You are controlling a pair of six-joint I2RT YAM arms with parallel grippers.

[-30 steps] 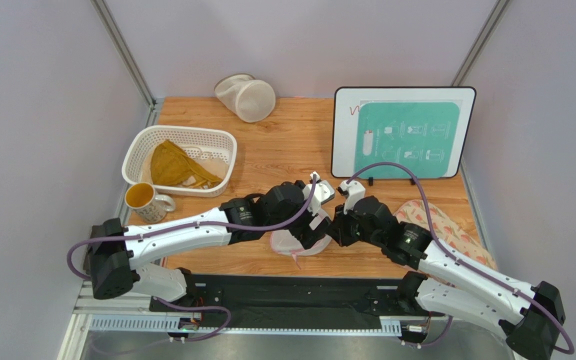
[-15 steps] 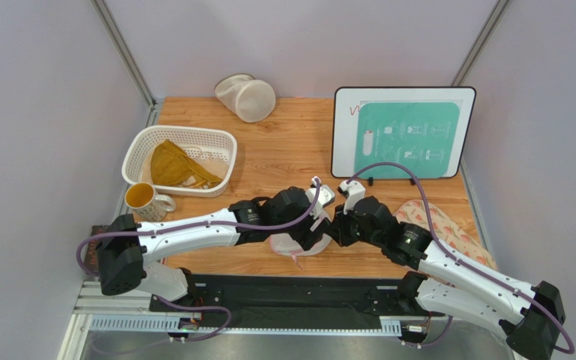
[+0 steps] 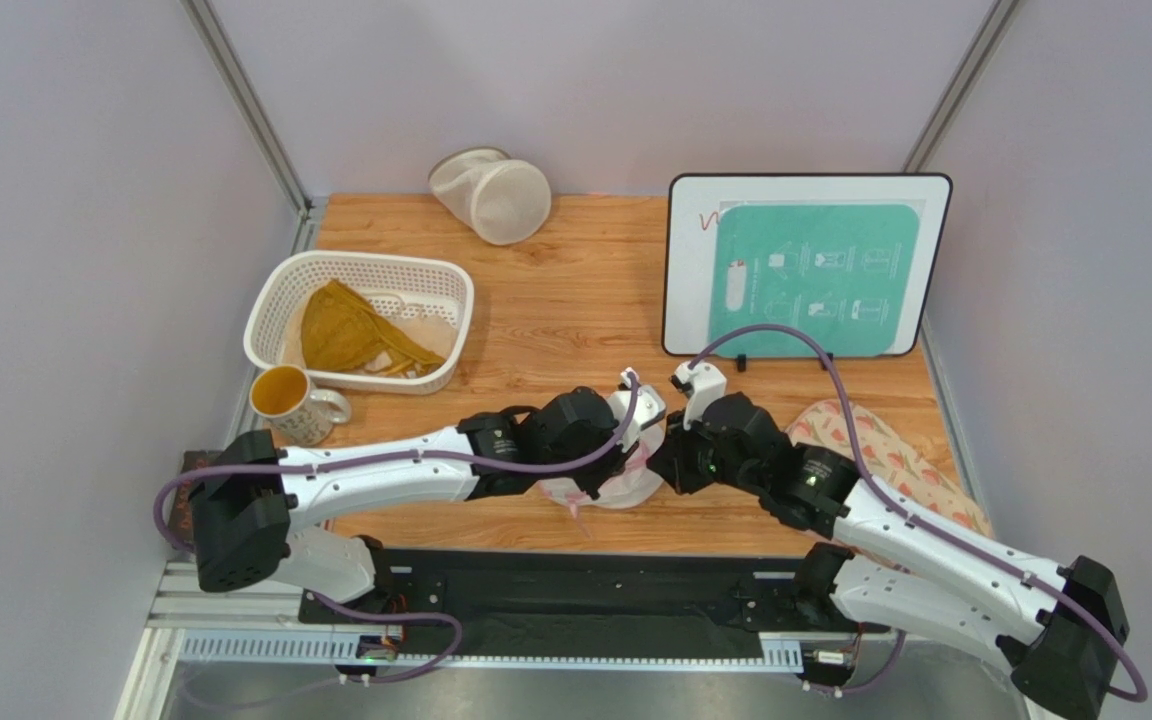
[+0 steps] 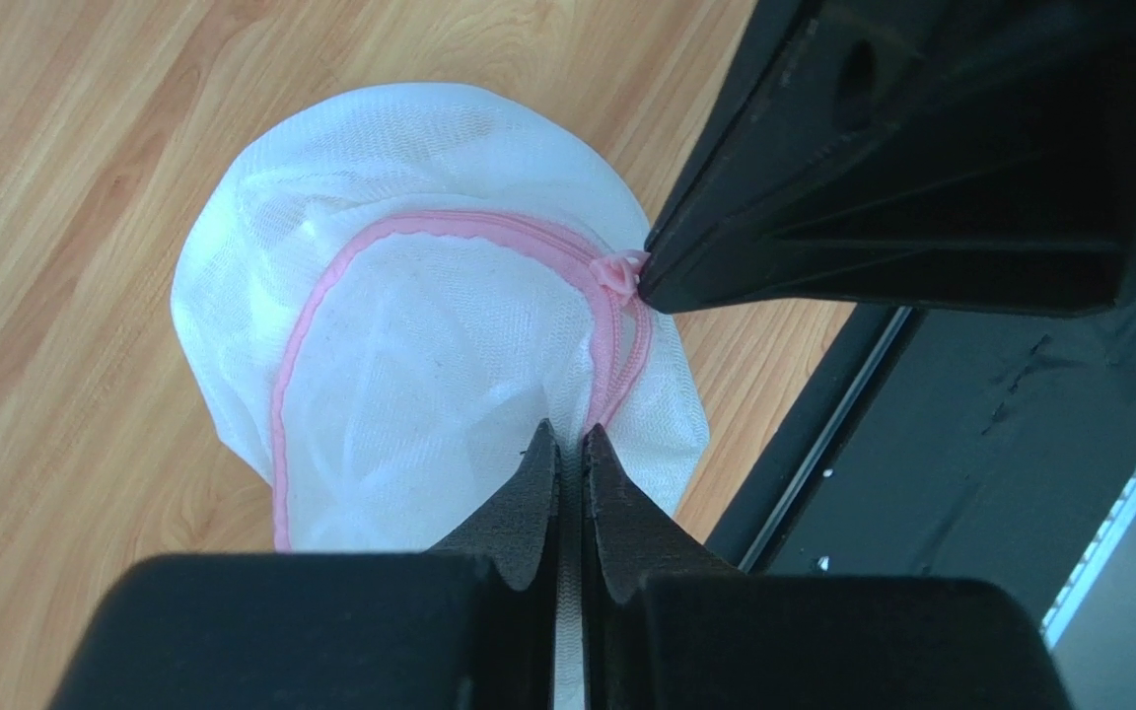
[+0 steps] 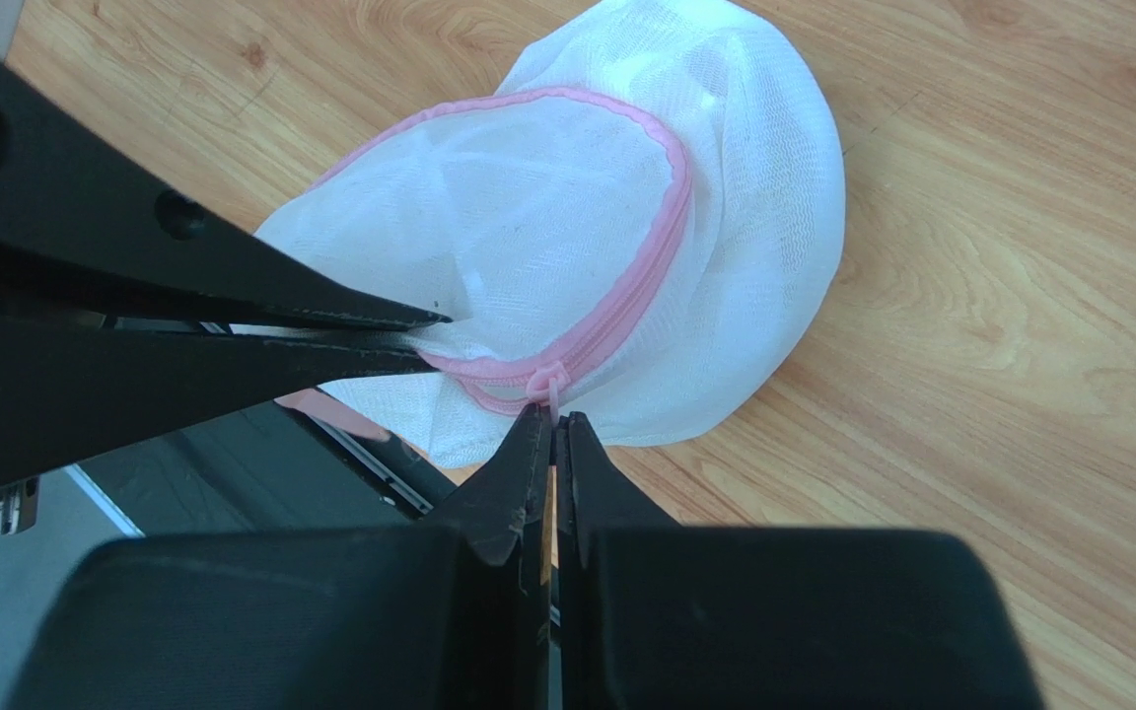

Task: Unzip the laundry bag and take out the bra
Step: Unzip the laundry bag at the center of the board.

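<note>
**A:** Where was the laundry bag (image 3: 615, 483) seen?

**B:** It was seen at 6 o'clock on the wooden tabletop (image 3: 567, 300), close to the near edge, between the two arms. It was shown as a white mesh dome edged with a pink zipper (image 5: 645, 289). The zipper was closed along the stretch that could be seen. What lay inside could not be told through the mesh.

**A:** How were the claws set?

**B:** The left claw (image 4: 562, 437) was clenched, with a fold of the bag's mesh pinched between its fingertips just beside the zipper. The right claw (image 5: 550, 422) was clenched on the small pink zipper pull (image 5: 545, 388), at the bag's near side. The two claws were held very close together over the bag.

**A:** What else was laid out?

**B:** A white basket (image 3: 274, 308) with a mustard-yellow garment (image 3: 342, 327) in it was placed at 10 o'clock, with a mug (image 3: 285, 395) just below it. A cream cylindrical mesh bag (image 3: 495, 195) was set at 12 o'clock, an instruction board (image 3: 805, 263) at 2 o'clock, and a pink patterned cloth (image 3: 898, 450) at 4 o'clock, partly covered by the right arm.
</note>
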